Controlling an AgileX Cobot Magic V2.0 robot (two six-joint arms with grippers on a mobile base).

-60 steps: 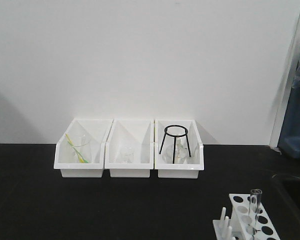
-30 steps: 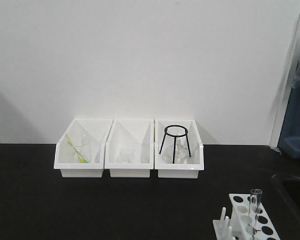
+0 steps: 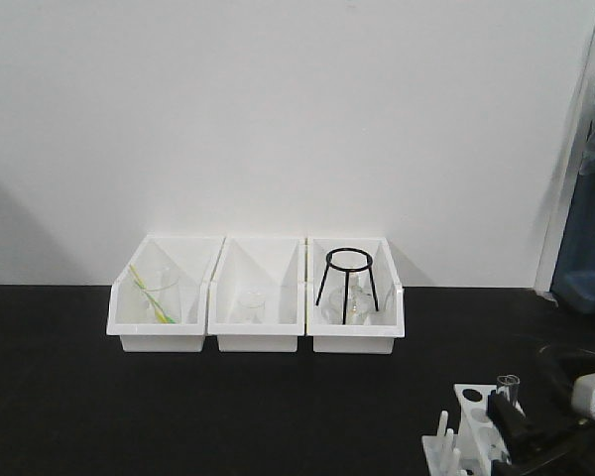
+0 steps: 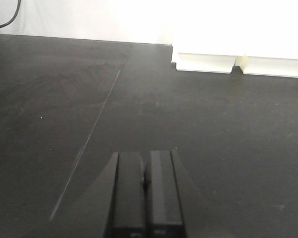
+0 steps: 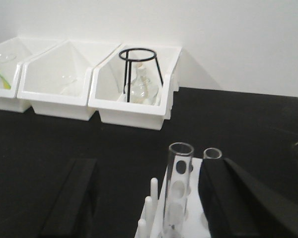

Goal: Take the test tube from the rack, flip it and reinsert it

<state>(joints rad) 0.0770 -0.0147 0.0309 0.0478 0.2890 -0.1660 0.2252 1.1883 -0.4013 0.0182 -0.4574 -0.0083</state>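
The rack (image 5: 175, 196) stands at the lower right of the counter (image 3: 228, 416). It is a white block with round holes on top and upright pegs (image 5: 150, 208) along its left side in the right wrist view. The test tube (image 5: 180, 178) stands upright in one of the nearer holes, open rim up, rising above the rack top. A second tube (image 5: 212, 153) stands just behind it to the right, with only its rim and upper part showing.

The right hand (image 5: 149, 163) is spread wide. One dark finger sits at the lower left of the wrist view and the other at the lower right, with the test tube and most of the rack between them. Neither finger grips the test tube, and whether the right-side finger touches the second tube cannot be told. In the front view the hand covers the lower part of a tube, so only a rim shows above it.

The left hand (image 4: 145, 193) is clenched with nothing between its fingers, above bare counter.

Three white open-front bins sit side by side against the wall at the middle of the front view.
- The left bin (image 3: 159, 340) holds a clear beaker (image 3: 161, 290) with a yellow-green stick (image 3: 149, 295) leaning in it.
- The middle bin (image 3: 256, 342) holds one small clear glass (image 3: 248, 305).
- The right bin (image 3: 352, 344) holds a black tripod stand (image 3: 347, 283) with a ring top, and clear glassware (image 5: 139, 89) stands under it.
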